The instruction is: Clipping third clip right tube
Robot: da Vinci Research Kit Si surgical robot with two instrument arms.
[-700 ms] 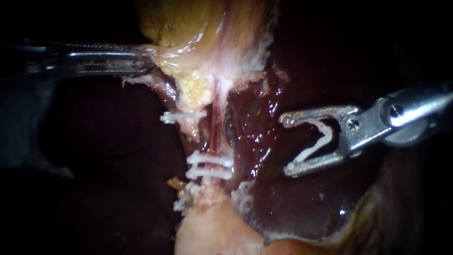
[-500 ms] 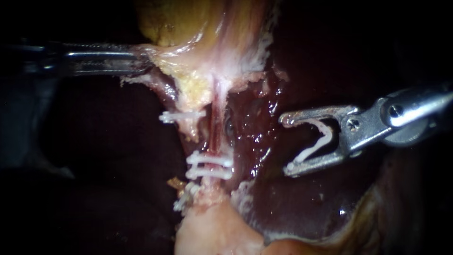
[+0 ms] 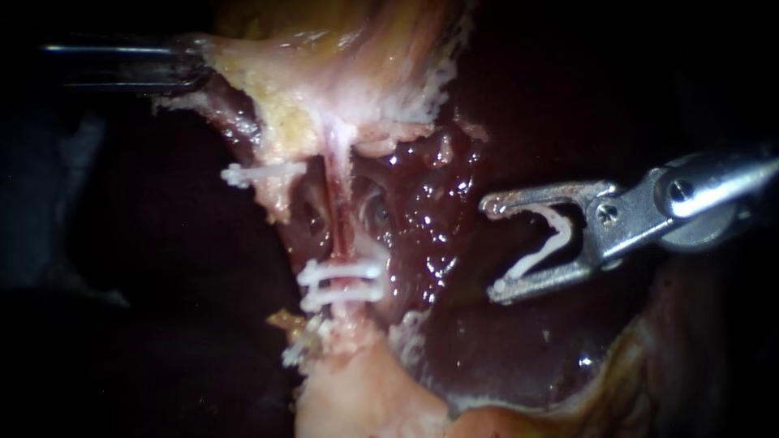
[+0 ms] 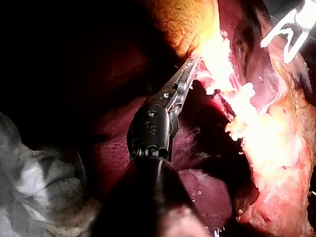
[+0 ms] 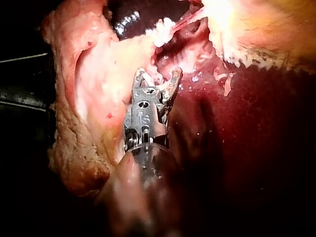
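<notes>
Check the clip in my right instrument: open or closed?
Open. The clip spreads in a V between the right instrument's jaws, clear of the tube.

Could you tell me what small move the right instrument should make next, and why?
Probably ease the right instrument leftward toward the right tube: its open clip hangs clear of it over the liver, the left instrument holds the gallbladder tissue taut, and bare tube shows above the two clips already on it.

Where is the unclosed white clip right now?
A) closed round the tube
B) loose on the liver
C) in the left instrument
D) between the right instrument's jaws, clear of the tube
D: the white clip sits between the jaws of the right instrument, well apart from the tube.
</notes>
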